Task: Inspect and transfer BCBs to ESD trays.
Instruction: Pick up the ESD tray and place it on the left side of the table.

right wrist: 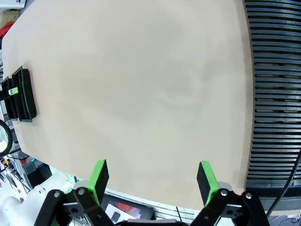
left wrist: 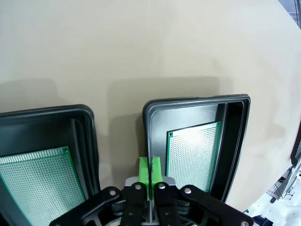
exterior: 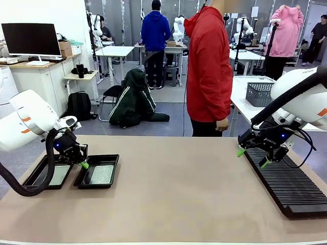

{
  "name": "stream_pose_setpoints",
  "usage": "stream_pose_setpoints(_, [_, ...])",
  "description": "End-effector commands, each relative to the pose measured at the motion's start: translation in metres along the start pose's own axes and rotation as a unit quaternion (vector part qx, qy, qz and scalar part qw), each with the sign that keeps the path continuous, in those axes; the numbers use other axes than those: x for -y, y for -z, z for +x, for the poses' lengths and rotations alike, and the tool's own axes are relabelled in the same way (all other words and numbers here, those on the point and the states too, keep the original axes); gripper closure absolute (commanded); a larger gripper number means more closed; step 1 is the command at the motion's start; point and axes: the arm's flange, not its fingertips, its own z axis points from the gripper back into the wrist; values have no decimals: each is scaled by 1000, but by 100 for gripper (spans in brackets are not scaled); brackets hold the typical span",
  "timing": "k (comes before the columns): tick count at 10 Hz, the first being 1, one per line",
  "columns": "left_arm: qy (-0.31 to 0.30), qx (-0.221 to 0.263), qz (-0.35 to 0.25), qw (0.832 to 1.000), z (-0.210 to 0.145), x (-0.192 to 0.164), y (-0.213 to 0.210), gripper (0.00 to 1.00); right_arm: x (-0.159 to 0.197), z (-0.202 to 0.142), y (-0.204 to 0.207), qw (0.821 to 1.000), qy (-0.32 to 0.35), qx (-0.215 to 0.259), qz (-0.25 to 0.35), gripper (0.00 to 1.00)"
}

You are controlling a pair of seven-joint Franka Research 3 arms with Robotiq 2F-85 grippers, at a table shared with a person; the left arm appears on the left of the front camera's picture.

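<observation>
On the near left of the tan table (exterior: 173, 189), two ESD trays sit side by side, almost touching: the left tray (exterior: 38, 176) and the right tray (exterior: 97, 172), each with one green BCB lying flat on its floor. In the left wrist view the board in the right tray (left wrist: 194, 153) fills most of the floor and catches a bright glare near its top edge, while the board in the left tray (left wrist: 40, 176) runs off the picture's lower left. The left gripper (exterior: 84, 164) is at the right tray's left rim, its green pads (left wrist: 149, 175) closed on the thin tray wall. On the near right, a long black ribbed rack (exterior: 286, 184) lies along the table edge, its slots bare where they can be seen. The right gripper (exterior: 251, 157) hovers above the rack's far end, fingers spread wide and holding nothing; its green fingertips (right wrist: 99, 176) stand well apart in the right wrist view, over bare table. At the far side, a person in a red hooded jacket (exterior: 208, 66) stands against the table, one hand (exterior: 223, 123) hanging loosely at the side.
</observation>
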Motion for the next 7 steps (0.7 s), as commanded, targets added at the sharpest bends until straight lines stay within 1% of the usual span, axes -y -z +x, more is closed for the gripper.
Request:
stream_pose_setpoints(1, [-2, -2, -2, 1000, -1, -1, -1, 97, -1, 2, 1, 1000, 7, -2, 0, 0])
stream_pose_setpoints(7, [0, 0, 0, 1000, 0, 0, 0, 97, -1, 2, 1, 1000, 7, -2, 0, 0])
